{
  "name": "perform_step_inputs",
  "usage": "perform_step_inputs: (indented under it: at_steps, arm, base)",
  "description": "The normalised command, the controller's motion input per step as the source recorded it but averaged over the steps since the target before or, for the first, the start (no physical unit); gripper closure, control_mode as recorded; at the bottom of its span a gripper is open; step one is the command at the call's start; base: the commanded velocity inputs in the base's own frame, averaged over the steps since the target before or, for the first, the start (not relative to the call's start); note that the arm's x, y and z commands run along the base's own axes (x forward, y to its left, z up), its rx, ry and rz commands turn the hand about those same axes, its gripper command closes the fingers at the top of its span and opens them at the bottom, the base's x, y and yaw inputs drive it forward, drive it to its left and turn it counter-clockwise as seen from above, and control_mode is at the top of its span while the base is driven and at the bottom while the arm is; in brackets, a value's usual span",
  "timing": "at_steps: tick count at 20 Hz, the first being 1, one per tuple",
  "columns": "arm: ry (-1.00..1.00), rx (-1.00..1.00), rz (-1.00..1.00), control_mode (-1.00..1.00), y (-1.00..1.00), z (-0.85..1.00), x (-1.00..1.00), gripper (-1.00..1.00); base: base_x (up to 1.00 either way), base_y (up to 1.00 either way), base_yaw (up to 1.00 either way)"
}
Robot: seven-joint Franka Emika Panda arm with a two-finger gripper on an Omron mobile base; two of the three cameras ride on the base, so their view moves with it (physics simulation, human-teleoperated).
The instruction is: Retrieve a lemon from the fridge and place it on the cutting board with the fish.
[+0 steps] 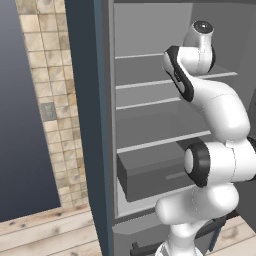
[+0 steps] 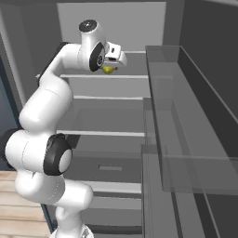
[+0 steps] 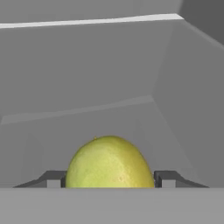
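We see the fridge (image 1: 150, 125) standing open, its inside a flat matte grey: thin pale-edged shelves (image 1: 165, 142) run straight across, and a boxy grey drawer (image 1: 150, 175) sits below them. In the right base view, clear glassy door bins (image 2: 186, 121) with sharp rectangular walls rise along the open door. Our glossy white arm reaches in at the height of the upper shelves. In the hand view the gripper (image 3: 108, 180) has its two dark, blocky fingertips (image 3: 53, 179) pressed against either side of the lemon (image 3: 109, 162), a smooth, matte yellow-green oval with faint speckling. The lemon seems to hang just above the upper shelf near the middle of its width, though we cannot be sure it is clear of the surface.
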Motion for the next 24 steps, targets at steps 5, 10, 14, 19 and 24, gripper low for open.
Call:
perform_step_inputs:
  at_steps: [5,10,14,19,24]
  arm:
    - [0.00,0.00,0.00,-1.00,0.00,0.00,0.00,1.00]
    - [-0.11,0.00,0.00,-1.00,0.02,0.02,-0.81,1.00]
    - [-0.05,0.00,-0.02,-1.00,0.00,0.04,-1.00,1.00]
    - [0.00,0.00,-0.05,-1.00,0.18,0.09,-1.00,1.00]
    - [0.01,0.00,-0.06,-1.00,0.43,0.03,-1.00,1.00]
  base:
    - [0.00,0.00,0.00]
    - [0.00,0.00,0.00]
    - [0.00,0.00,0.00]
    - [0.00,0.00,0.00]
    - [0.00,0.00,0.00]
